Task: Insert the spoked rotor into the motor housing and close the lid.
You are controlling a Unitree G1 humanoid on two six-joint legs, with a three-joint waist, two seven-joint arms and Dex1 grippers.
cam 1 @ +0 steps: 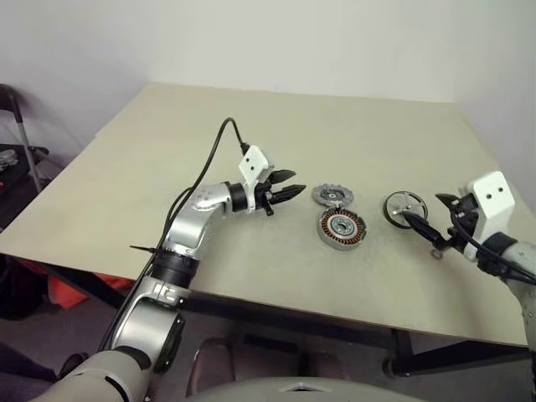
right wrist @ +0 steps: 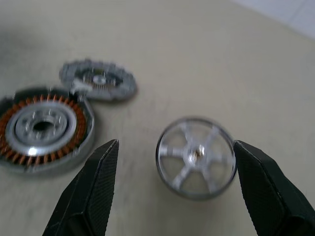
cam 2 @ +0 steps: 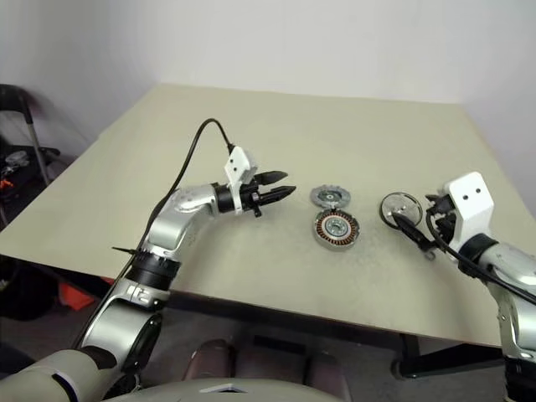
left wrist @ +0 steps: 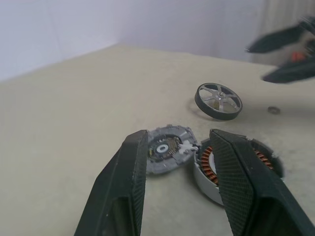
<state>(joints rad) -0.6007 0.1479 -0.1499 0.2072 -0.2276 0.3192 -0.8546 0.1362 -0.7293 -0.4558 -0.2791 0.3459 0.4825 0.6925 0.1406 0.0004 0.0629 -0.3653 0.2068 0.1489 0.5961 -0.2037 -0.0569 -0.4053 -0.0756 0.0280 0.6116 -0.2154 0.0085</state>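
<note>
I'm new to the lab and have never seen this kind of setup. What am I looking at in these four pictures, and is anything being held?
It is a humanoid robot with two arms at a beige table. Two pictures come from cameras in its head, looking down over the arms. The other two come from cameras on its wrists, looking out between each tool's two black fingers. On the table lie three motor parts: the motor housing with copper windings, the lid touching it on the far side, and the spoked rotor apart on the right. The left tool and the right tool are both open. Nothing is held.
</note>
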